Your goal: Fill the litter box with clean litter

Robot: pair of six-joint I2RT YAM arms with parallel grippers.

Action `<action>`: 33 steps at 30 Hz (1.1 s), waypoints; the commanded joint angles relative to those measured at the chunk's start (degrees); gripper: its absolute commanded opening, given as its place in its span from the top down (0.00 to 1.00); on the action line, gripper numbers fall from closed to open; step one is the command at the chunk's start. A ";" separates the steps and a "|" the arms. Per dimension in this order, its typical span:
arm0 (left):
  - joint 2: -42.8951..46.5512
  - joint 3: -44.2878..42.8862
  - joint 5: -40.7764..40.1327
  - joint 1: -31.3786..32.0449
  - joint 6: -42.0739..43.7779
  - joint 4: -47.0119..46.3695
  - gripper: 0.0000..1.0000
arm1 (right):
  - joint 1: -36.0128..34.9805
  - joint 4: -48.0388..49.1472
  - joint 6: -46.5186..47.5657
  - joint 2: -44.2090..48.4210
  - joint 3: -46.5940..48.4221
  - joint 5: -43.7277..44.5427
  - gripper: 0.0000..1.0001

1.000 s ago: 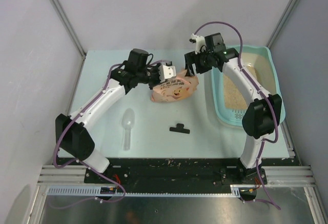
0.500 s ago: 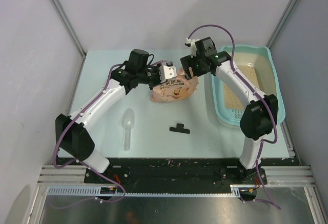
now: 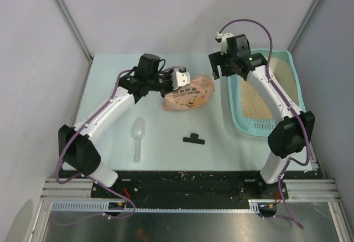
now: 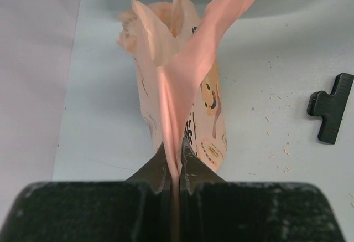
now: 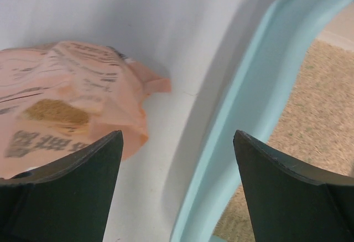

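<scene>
The teal litter box (image 3: 234,114) stands at the table's right side with beige clean litter (image 3: 255,106) spread over its floor. A peach-pink cat-print bag (image 3: 188,95) lies on the table to its left. My left gripper (image 3: 180,80) is shut on the bag's thin upper edge; in the left wrist view the jaws (image 4: 173,148) pinch the pink film of the bag (image 4: 182,87). My right gripper (image 3: 217,70) hangs open and empty between bag and box. Its wrist view shows the bag (image 5: 66,103) on the left, the box rim (image 5: 260,87) and litter (image 5: 315,103) on the right.
A clear plastic scoop (image 3: 138,137) lies on the table at front left. A small black clip (image 3: 194,139) lies in front of the bag, also seen from the left wrist (image 4: 332,106). Grey enclosure walls close in the table on three sides.
My right gripper has drawn away from the bag, up and to the right over the box's left rim, with its jaws wider. The left gripper keeps its hold and has not moved.
</scene>
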State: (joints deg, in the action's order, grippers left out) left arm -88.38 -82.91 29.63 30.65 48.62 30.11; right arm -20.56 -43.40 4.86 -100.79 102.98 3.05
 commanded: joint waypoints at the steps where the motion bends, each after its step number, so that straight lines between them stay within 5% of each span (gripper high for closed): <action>1: 3.48 -0.49 3.07 0.81 0.77 -3.92 1.00 | -3.87 0.86 -0.64 1.57 0.12 -6.55 0.15; 21: 4.79 0.21 2.63 0.90 -1.33 -4.36 1.00 | -7.13 1.74 -7.24 -6.52 -2.69 -7.80 0.14; 33: 5.06 0.82 2.28 0.90 -1.78 -4.88 1.00 | -4.51 2.09 0.23 -2.92 -5.16 9.69 0.13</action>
State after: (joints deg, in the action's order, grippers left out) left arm -87.37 -81.41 29.52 30.85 47.94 29.85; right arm -27.90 -41.47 2.66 -106.63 97.71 7.29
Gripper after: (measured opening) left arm 0.040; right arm 0.879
